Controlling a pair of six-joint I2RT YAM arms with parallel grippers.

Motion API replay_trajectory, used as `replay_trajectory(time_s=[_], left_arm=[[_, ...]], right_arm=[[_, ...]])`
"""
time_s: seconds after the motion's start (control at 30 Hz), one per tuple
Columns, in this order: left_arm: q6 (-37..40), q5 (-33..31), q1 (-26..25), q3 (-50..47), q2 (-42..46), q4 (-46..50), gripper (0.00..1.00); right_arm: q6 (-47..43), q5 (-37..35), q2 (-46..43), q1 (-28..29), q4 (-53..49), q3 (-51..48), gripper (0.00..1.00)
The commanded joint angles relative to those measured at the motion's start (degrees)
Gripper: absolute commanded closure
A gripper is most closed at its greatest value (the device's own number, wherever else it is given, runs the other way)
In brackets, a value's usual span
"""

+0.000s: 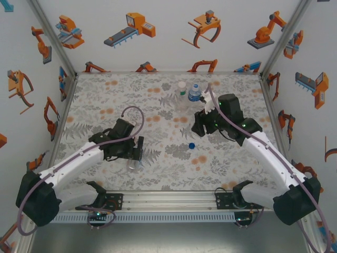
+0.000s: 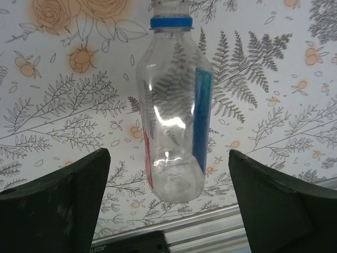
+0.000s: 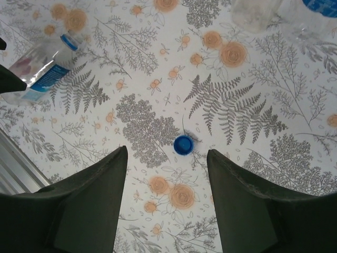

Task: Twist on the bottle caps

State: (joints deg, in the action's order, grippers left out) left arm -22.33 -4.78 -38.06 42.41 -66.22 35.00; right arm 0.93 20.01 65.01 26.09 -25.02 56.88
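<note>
R claw (image 3: 167, 155) half-wide, empty, above small round blue plastic cap (image 3: 184, 145) on desk (image 3: 253, 105), cap between finger lines. L claw (image 2: 168, 155) wide, hovers above clear crinkly plastic bottle (image 2: 174, 105) lying neck-away, untouched. I'd send R down for cap.

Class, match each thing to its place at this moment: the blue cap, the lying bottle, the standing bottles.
Things:
1. blue cap
2. lying bottle
3. standing bottles

Places:
a. at the far side of the table
b. below the open left gripper, not touched by it
c. loose on the table, under the open right gripper

Pairs: 1-c, 2-b, 3-a
</note>
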Motion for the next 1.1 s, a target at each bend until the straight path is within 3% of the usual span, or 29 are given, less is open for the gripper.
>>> replay_trajectory(time_s=[0.0, 0.43, 0.8, 1.07], left_arm=[[-1.59, -1.09, -0.96, 2.83, -3.64, 0.48, 0.17], [-4.44, -2.05, -3.77, 4.14, -16.55, -0.88, 0.2], [-5.17, -0.64, -2.64, 1.68, -19.53, -3.3, 0.3], [-4.48, -0.15, -2.05, 1.66, -20.58, -4.12, 0.46]], right_arm=[[1.93, -0.15, -1.47, 0.37, 2.36, -2.08, 0.43], [1.37, 1.97, -1.85, 0.37, 3.51, -5.96, 0.43], [0.61, 1.7, -1.98, 0.37, 3.39, -7.58, 0.43], [1.15, 1.11, -2.37, 0.37, 3.14, -7.76, 0.43]])
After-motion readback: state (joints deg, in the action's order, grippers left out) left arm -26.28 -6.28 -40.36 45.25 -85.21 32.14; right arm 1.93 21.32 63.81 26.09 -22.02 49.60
